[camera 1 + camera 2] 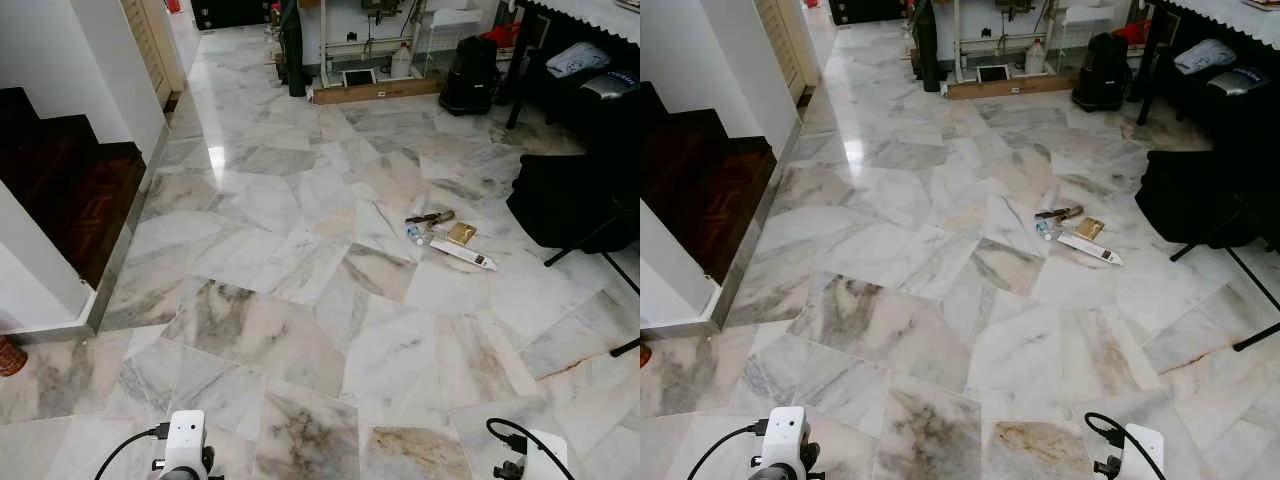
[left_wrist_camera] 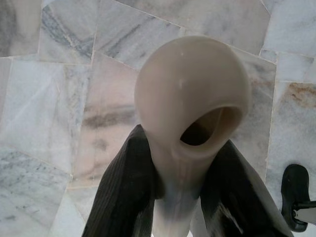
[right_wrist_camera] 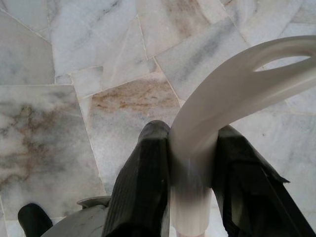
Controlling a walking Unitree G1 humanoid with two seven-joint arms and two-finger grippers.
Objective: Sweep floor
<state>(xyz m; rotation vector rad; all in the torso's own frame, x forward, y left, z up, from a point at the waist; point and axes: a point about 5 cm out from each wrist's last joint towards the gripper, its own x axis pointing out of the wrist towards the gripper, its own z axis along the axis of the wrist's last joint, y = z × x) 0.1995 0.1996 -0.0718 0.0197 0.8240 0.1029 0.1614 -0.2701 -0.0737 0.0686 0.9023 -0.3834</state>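
Head views, left to right: a dark wooden stair landing (image 1: pixel 70 190) edged by a metal strip (image 1: pixel 125 245), white walls (image 1: pixel 100 60) beside it, then a broad marble floor (image 1: pixel 300 260) running back to a doorway. Right of centre on the floor lies a small cluster of litter (image 1: pixel 447 238): a dark stick-like piece, a small clear bottle, a tan square and a long white flat strip, lying close together or touching. Further right stand a black bag (image 1: pixel 470 75) near the far wall and a black chair (image 1: pixel 570 200) with thin legs reaching onto the tiles. The floor between the landing and the litter is open; the chair and dark furniture crowd the right edge. At the bottom edge, the two cabled wrist units show, left (image 1: pixel 185 445) and right (image 1: pixel 535 455).

Left wrist view: the left gripper (image 2: pixel 185 197) is clenched on a beige handle (image 2: pixel 190 108), rounded at its end with a hanging hole, one black finger pressed to each side, marble beneath.

Right wrist view: the right gripper (image 3: pixel 190 187) is clamped on a white handle (image 3: pixel 232 94) that curves away into a looped end, fingers touching both sides. What tool heads these handles carry cannot be told.
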